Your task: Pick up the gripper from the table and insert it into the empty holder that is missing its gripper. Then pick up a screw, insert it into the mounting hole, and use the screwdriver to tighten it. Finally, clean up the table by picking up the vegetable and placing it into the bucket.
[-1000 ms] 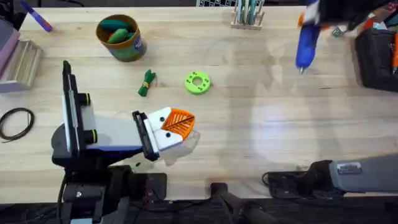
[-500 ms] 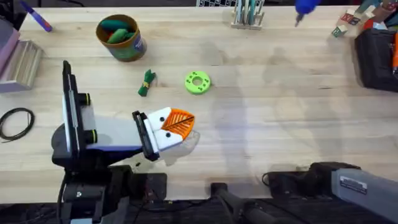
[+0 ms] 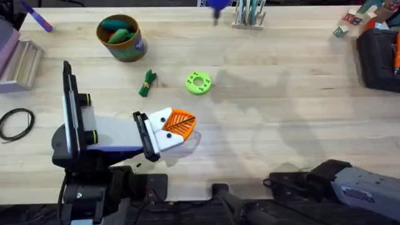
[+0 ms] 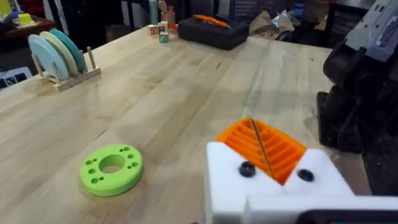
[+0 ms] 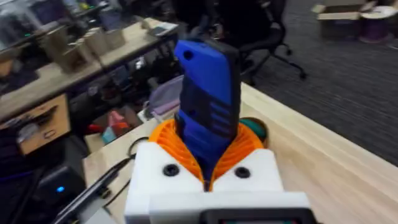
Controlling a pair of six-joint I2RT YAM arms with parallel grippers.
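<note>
My left gripper [image 3: 179, 123] rests low over the table's near left, shut, its orange ribbed pads [image 4: 264, 146] pressed together. Each white holder [image 4: 227, 177] carries an orange piece and a dark screw head [image 4: 247, 168]. My right gripper [image 5: 208, 158] is shut on the blue screwdriver [image 5: 208, 106], which it holds high. The screwdriver's blue end [image 3: 219, 6] pokes in at the far edge. The dark green vegetable [image 3: 147, 83] lies on the wood beyond the left gripper. The green bucket [image 3: 128, 45] stands at the far left with toy vegetables inside.
A lime-green ring disc [image 3: 198, 82] lies right of the vegetable. A small rack [image 3: 249, 15] stands at the far edge, with a black case [image 3: 378, 56] and toy blocks [image 3: 340, 30] at the far right. A black cable loop [image 3: 15, 122] lies at the left edge.
The right gripper has carried the screwdriver left along the table's far edge, from the far right to the top middle. The left arm and the table's objects have not moved.
</note>
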